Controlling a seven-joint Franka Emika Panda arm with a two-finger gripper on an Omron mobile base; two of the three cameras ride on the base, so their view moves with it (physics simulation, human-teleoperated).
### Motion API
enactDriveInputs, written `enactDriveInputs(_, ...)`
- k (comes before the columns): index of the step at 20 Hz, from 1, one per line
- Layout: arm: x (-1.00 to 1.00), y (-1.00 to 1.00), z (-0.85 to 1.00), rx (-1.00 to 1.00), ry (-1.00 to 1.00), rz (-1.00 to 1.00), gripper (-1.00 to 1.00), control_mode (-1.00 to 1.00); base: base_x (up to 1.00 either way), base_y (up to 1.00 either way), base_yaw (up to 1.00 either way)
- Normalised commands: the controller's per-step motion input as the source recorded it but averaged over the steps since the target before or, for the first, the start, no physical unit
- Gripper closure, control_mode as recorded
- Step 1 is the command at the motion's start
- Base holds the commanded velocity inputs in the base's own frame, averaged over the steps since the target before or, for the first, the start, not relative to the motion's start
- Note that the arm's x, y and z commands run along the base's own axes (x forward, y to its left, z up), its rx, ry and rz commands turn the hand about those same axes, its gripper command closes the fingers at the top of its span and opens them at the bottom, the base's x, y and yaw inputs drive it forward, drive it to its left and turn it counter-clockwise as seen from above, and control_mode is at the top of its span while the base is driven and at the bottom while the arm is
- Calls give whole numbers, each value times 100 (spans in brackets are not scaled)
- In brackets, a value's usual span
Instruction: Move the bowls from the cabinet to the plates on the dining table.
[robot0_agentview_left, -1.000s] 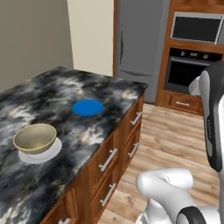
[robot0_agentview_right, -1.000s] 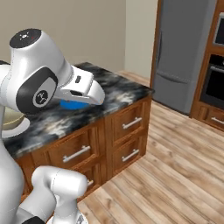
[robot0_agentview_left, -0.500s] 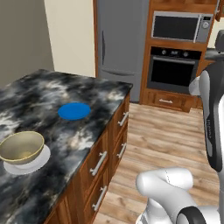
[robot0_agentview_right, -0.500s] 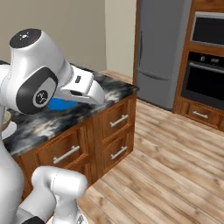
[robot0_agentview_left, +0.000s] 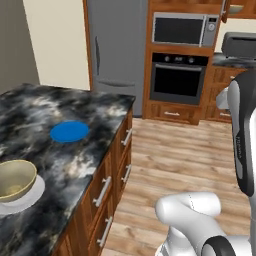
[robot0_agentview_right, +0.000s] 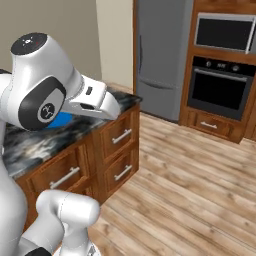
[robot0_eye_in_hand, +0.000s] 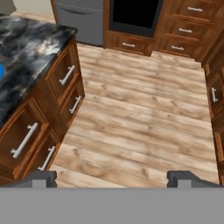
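Note:
One grey-olive bowl (robot0_agentview_left: 15, 180) with a tan inside sits on the pale grey-white plate (robot0_agentview_left: 27, 199) at the near left of the dining table (robot0_agentview_left: 75, 160). The bright blue plate (robot0_agentview_left: 69, 131) lies bare farther along the dark marbled top and also peeks out behind my arm (robot0_agentview_right: 59, 120). At the far top right, a small tan bowl-like shape (robot0_agentview_left: 235, 8) rests in the wooden wall cabinet (robot0_agentview_left: 247, 6). My gripper (robot0_eye_in_hand: 113, 179) hangs open over the wooden floor beside the table, with nothing between its fingertips (robot0_eye_in_hand: 43, 177).
A grey refrigerator (robot0_agentview_left: 115, 45) and a built-in oven (robot0_agentview_left: 179, 77) with a microwave (robot0_agentview_left: 184, 30) above it stand ahead. A grey toaster oven (robot0_agentview_left: 240, 44) sits on the counter at right. Table drawers (robot0_eye_in_hand: 65, 76) line the left; wooden floor (robot0_eye_in_hand: 140, 127) lies open.
The whole picture has shifted as the base turned: the table slid left and nearer, and the oven wall shifted left too. The bowl stays on its plate; the gripper stays open.

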Motion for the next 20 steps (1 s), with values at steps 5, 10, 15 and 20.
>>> enactDriveInputs(5,0,0,0,0,0,0,-100,100,0,0,-25)
enactDriveInputs(10,0,0,0,0,0,0,-100,100,0,0,-25)
enactDriveInputs(15,0,0,0,0,0,0,-100,100,0,0,-25)
enactDriveInputs(20,0,0,0,0,0,0,-100,100,0,0,-25)
